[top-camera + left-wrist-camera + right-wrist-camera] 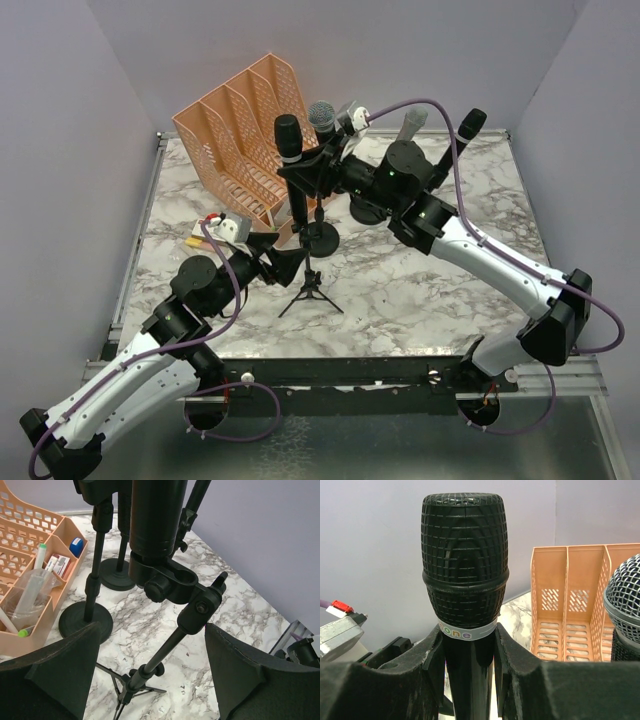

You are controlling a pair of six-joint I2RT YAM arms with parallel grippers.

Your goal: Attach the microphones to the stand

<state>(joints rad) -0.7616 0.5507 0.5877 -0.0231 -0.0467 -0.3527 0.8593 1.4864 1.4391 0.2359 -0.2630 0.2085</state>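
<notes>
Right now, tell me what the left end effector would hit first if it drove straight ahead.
Most likely the tripod stand, at its slanted rod just below the clip holding the black microphone. The rod sits between the open fingers of the left end effector. Exact depth is unclear.

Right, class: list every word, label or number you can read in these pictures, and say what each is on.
"none": coloured letters on the white band round the black microphone; earlier letters may be hidden.
Print on the small boxes in the orange desk organizer: too small to read.
</notes>
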